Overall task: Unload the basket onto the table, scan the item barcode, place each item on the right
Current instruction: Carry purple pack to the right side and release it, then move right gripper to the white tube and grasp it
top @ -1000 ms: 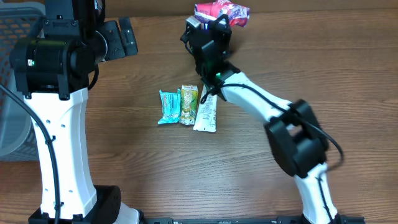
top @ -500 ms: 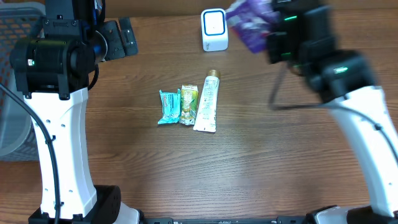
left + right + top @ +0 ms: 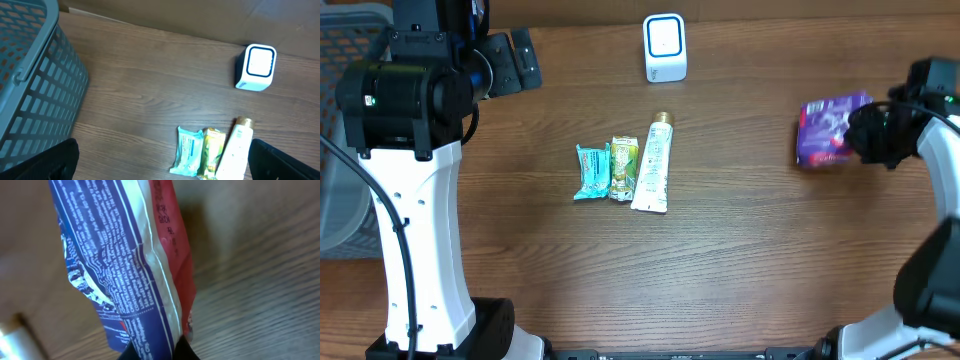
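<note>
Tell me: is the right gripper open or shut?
Shut on the snack bag: the right gripper pinches its seam in the wrist view.

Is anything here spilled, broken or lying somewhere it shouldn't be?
Nothing looks spilled or broken. The teal packet, green packet and white tube lie neatly side by side mid-table, and the scanner stands at the far edge. Only the purple packet looks crumpled, pinched in the right gripper off to the right.

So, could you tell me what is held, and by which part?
The right end effector pinches the purple packet by its edge; the left end effector holds nothing.
</note>
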Motion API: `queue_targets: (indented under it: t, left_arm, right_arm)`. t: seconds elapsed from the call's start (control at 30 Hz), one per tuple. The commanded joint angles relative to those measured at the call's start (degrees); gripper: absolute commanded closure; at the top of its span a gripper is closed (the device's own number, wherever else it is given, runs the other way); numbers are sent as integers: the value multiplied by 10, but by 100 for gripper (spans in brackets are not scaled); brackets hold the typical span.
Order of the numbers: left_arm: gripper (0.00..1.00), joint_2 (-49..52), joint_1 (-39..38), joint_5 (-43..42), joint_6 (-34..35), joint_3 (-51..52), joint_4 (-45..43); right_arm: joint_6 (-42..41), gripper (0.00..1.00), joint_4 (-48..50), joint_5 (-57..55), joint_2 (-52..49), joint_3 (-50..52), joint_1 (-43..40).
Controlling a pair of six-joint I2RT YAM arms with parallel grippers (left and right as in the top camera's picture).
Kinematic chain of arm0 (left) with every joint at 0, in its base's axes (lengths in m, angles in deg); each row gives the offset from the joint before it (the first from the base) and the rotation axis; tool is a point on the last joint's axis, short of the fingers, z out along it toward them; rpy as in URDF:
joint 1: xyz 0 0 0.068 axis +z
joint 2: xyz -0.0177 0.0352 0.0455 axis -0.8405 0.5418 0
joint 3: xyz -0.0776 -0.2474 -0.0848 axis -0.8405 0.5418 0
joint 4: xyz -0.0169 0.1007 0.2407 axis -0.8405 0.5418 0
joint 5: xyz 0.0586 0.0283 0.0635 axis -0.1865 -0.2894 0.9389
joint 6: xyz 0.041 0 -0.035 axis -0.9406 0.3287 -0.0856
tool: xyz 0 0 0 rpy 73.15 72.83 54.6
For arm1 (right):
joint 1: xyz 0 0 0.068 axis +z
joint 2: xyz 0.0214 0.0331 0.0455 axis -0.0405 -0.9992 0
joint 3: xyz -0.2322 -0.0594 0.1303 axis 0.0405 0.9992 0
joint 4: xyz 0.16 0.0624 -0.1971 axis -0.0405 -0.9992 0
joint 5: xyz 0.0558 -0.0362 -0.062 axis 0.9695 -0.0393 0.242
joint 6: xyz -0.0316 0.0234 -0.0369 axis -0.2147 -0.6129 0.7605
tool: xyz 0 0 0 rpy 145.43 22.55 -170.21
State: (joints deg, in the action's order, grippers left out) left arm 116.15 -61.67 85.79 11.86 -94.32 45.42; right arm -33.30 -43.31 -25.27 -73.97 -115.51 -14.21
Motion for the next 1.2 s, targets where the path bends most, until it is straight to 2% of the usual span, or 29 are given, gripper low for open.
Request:
queue_targets:
  t: [0.0, 0.07, 0.1, 0.17, 0.2, 0.27, 0.37, 0.5, 0.67, 0.7, 0.87, 1.03, 1.17]
  left_arm:
    - [0, 4, 0, 7, 9, -7, -1]
    - [0, 4, 0, 7, 9, -7, -1]
    - [0, 4, 0, 7, 9, -7, -1]
    - [1, 4, 0, 7, 9, -7, -1]
    - [0, 4, 0, 7, 9, -7, -1]
    - [0, 4, 0, 7, 9, -7, -1]
    - [1, 4, 0, 7, 9, -7, -1]
    - [0, 4, 0, 7, 9, -7, -1]
    - [0, 4, 0, 7, 9, -7, -1]
    - [0, 4, 0, 7, 9, -7, -1]
    - [0, 4, 0, 7, 9, -7, -1]
    - [0, 4, 0, 7, 9, -7, -1]
    - [1, 4, 0, 7, 9, -7, -1]
  right_arm:
    - [24, 96, 17, 20, -24, 17, -29]
    - [37, 92, 24, 20, -34, 17, -41]
    - [45, 84, 26, 20, -34, 17, -45]
    - [56, 48, 26, 18, -34, 15, -55]
    - [56, 34, 23, 14, -34, 12, -59]
    - [55, 24, 13, 19, -34, -3, -67]
    - [63, 20, -38, 46, -34, -57, -68]
    - [125, 14, -111, 167, -34, -139, -36]
    - [131, 9, -116, 226, -35, -144, 44]
    - [131, 9, -100, 226, -36, -129, 85]
    - [123, 9, -4, 240, -43, -61, 189]
    - [38, 13, 135, 278, -68, 6, 267]
    - [9, 16, 203, 280, -103, 21, 307]
